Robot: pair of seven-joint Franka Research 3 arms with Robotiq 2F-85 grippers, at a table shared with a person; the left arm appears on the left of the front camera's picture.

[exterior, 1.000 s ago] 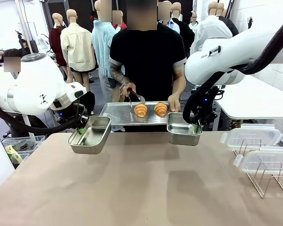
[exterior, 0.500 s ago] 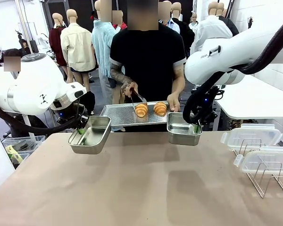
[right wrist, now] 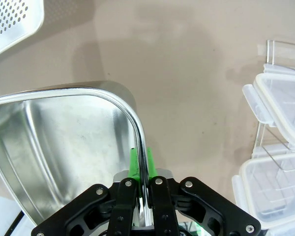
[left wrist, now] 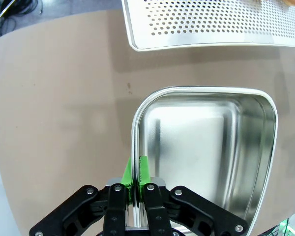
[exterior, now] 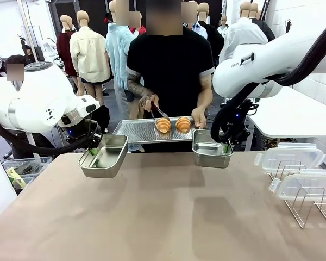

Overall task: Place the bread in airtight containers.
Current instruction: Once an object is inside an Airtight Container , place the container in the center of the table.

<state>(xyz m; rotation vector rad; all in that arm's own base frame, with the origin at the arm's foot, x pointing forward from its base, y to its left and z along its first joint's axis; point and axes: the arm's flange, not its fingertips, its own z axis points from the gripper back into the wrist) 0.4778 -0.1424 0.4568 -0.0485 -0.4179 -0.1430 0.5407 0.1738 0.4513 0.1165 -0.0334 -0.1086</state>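
Front view: nearest us, the brown surface (exterior: 163, 217) is carrying 2 clear lids (exterior: 290, 156) on a wire rack (exterior: 309, 209) at the right. Farther on, our left claw (left wrist: 137, 169) is clamping the left container (left wrist: 255, 147) by its rim, and our right claw (right wrist: 141, 164) is pinching the right container (right wrist: 64, 142) by its rim. Beyond them, a person's hand (exterior: 146, 102) is holding tongs (exterior: 157, 113) at 1 of 2 croissants (exterior: 183, 124) lying on the perforated tray (exterior: 133, 130).
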